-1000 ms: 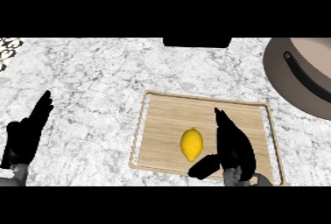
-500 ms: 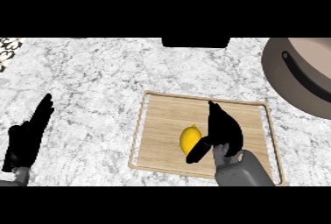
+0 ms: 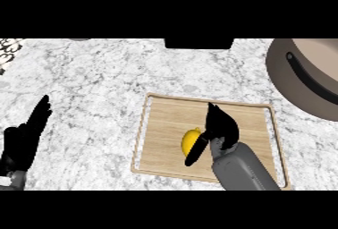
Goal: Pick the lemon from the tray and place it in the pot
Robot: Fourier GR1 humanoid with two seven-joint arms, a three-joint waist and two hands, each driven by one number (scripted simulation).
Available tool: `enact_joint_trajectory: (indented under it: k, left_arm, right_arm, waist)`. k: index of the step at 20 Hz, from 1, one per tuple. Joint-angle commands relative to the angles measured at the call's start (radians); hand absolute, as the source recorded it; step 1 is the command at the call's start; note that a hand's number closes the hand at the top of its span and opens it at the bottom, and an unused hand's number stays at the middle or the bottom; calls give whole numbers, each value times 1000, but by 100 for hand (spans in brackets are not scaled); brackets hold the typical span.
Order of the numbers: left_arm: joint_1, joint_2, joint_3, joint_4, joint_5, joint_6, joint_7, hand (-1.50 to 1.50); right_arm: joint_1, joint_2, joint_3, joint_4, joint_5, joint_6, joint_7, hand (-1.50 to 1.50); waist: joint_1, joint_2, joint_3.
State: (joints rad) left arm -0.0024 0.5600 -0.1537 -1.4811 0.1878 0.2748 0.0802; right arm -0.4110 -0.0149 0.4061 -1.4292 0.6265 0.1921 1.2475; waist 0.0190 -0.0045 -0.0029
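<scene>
The lemon is lying near the middle of the wooden tray, small, bright yellow and oval, its right side hidden by the right robot hand. That hand is hovering right at the fruit with thumb and fingers spread apart and holding nothing, seemingly lining up a grasp. The pot is waiting at the marble tabletop's far right. The left robot hand is resting open at the left edge.
</scene>
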Motion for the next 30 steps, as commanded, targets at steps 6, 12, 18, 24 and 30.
enact_joint_trajectory:
  k: [6, 12, 18, 24, 30]
  left_arm:
    - [11, -31, -5, 13, -30, 13, -7, 0]
    - [22, -22, 16, -30, -26, 7, 12, 0]
    - [15, -18, 33, -19, -23, -31, 17, 0]
    - [43, -20, 61, -26, -22, -38, 1, 0]
    - [36, -43, 44, -71, -75, -18, 49, 0]
  right_arm:
    - [-51, 14, 27, 100, -21, -3, 240, -150]
    - [-32, 14, 61, 88, -59, 38, 240, 150]
    - [-23, 13, 96, 50, -18, 36, 211, 150]
    - [-69, 13, 45, 68, -56, 63, 212, 150]
    - [-179, -158, -34, 161, -69, 121, -250, 150]
  waist:
    - [-7, 4, 1]
    - [-5, 1, 2]
    - [-18, 1, 2]
    - [-15, 1, 2]
    - [-7, 7, 4]
